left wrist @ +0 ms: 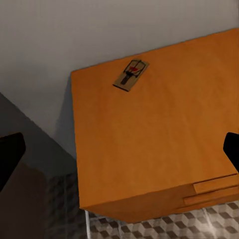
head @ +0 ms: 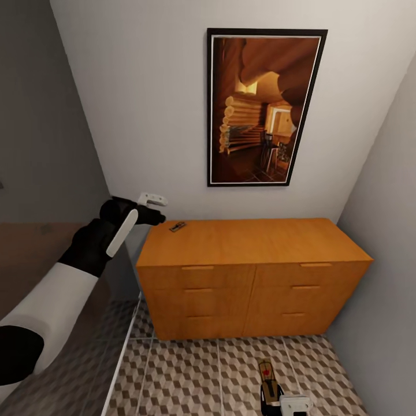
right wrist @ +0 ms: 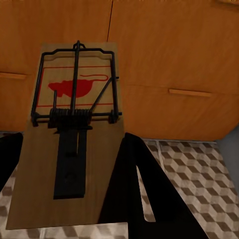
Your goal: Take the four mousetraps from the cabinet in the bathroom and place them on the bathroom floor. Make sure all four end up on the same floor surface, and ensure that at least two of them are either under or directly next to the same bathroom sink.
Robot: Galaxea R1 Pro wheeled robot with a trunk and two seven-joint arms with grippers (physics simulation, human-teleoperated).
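Observation:
The orange-brown cabinet [head: 254, 242] stands against the back wall with its drawers closed. One mousetrap [head: 177, 226] lies on its top near the back left corner, and appears from above in the left wrist view [left wrist: 132, 74]. My left gripper [head: 153, 200] hovers open just left of that trap, apart from it; its dark fingers [left wrist: 10, 162] frame the cabinet top [left wrist: 149, 139]. Low over the cube-patterned bathroom floor [head: 190, 375], my right gripper [head: 270, 396] is shut on a second mousetrap [head: 266, 371], whose wire and red spot are close up in the right wrist view [right wrist: 74, 134].
A large framed picture [head: 266, 107] hangs above the cabinet. Grey walls close in on the right [head: 387, 202] and left [head: 34, 115], forming a narrow alcove. A white strip [head: 124, 358] runs along the floor at the left.

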